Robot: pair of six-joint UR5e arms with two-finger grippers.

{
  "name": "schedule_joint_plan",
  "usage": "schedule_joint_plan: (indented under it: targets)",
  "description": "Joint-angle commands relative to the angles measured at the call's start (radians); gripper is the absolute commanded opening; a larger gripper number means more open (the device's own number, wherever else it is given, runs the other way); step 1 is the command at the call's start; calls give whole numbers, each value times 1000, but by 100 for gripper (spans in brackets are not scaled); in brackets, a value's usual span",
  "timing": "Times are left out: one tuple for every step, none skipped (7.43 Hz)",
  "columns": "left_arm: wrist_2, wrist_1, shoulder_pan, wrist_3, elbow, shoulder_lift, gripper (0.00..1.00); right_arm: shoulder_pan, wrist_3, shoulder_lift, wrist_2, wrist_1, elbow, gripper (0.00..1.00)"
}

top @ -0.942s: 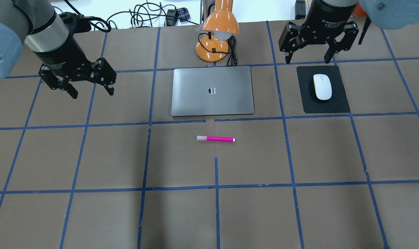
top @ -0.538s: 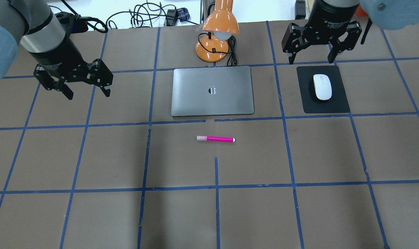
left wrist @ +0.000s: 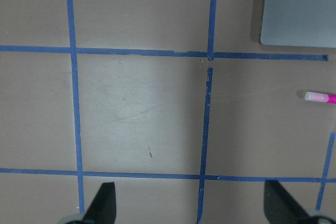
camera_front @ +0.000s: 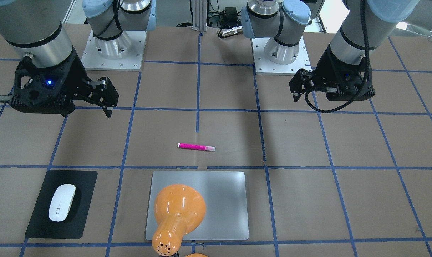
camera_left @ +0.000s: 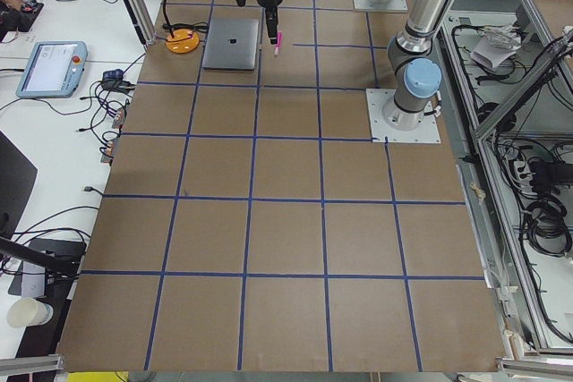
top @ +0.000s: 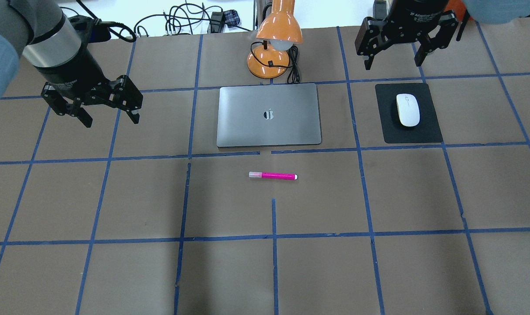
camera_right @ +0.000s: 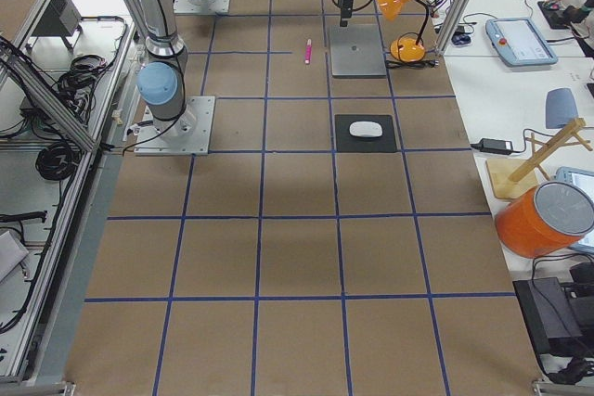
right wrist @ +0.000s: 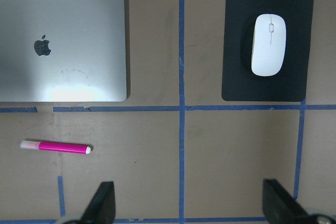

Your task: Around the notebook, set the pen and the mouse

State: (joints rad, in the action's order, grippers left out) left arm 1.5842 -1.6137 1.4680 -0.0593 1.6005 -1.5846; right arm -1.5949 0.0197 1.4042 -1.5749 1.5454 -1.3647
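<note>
Left gripper, right gripper wide, empty. We judge pen light, roll-prone: pinch mid-barrel. Mouse slippery: clamp flanks.

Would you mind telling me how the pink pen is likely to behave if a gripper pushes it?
The pen looks slim and round, lying flat on the table, so a sideways nudge would probably roll it. It seems rigid and light. Its glossy barrel may slip from a shallow pinch.

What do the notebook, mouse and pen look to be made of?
The notebook looks like matte metal, probably aluminium: silver-grey with a soft glare. The mouse seems smooth white plastic. The pen seems plastic: magenta barrel, pale translucent cap.
</note>
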Motion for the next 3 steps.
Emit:
schedule_joint_plan:
  targets:
    - [-1,0,0,-1,1,0,100,9,3,-4,16,-10,-8,100]
    - [-4,0,2,-1,0,-2,100,10,26,-4,21,-13,-8,100]
    - [-4,0,2,-1,1,-3,100,10,25,-4,19,-14,-11,100]
